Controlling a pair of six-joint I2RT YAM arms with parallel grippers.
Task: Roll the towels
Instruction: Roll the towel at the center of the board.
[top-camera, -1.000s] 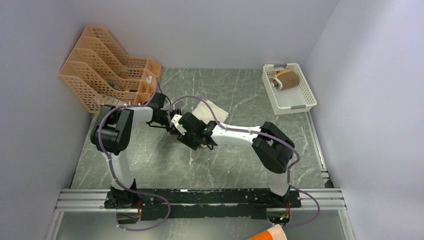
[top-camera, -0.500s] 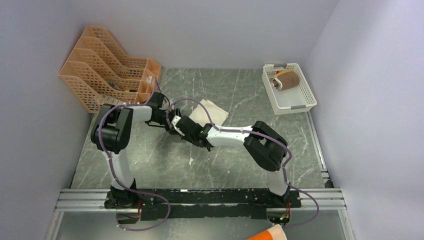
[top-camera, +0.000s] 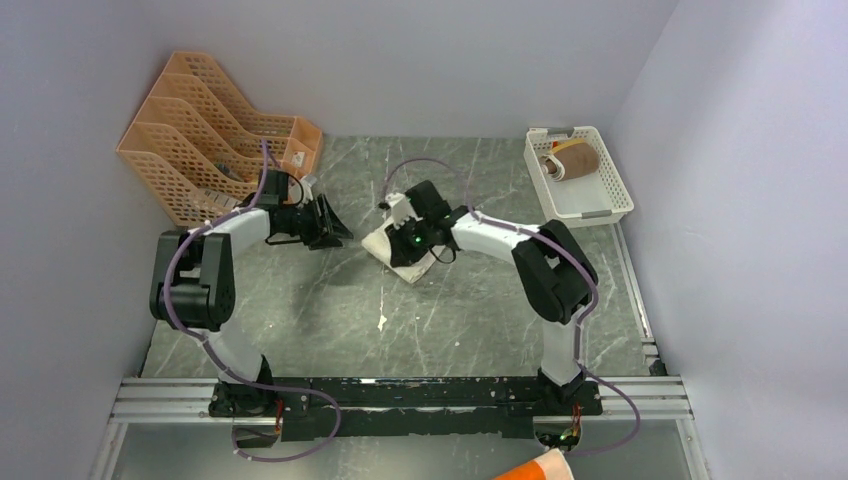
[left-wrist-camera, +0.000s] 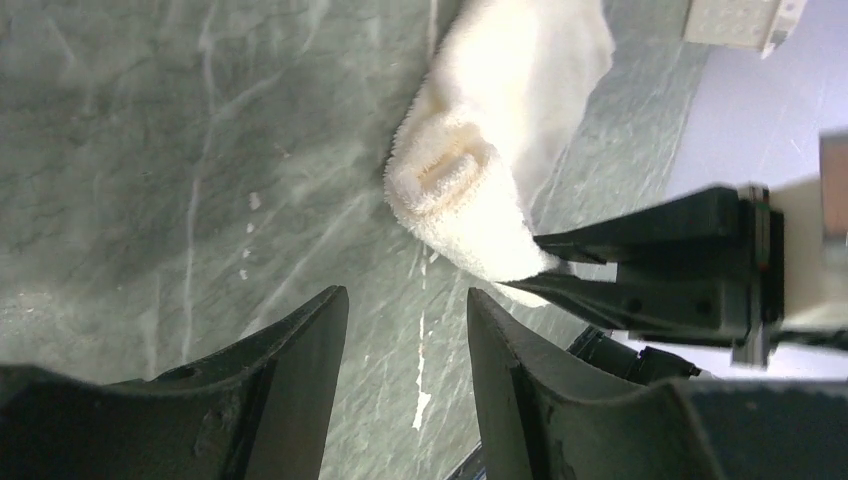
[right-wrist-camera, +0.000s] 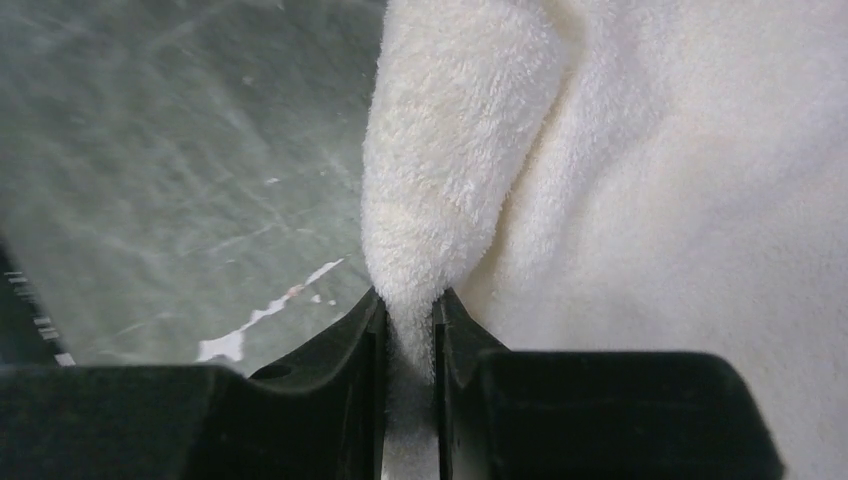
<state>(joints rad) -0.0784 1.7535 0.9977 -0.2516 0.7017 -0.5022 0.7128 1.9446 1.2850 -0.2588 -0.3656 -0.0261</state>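
Right gripper (top-camera: 403, 250) on cream towel (top-camera: 380, 245), mid-table, partly rolled; left gripper (top-camera: 335, 232) just left of it, apart.
Left wrist view — fingers spread, empty, over marble table (left-wrist-camera: 150, 150); towel's rolled end faces camera, right gripper pinching its edge.
Right wrist view — jaws clenched on towel fold.

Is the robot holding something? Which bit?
The right gripper, fingers closed, pinches the white towel by a fold of its cloth. The left gripper is open, holding nothing.
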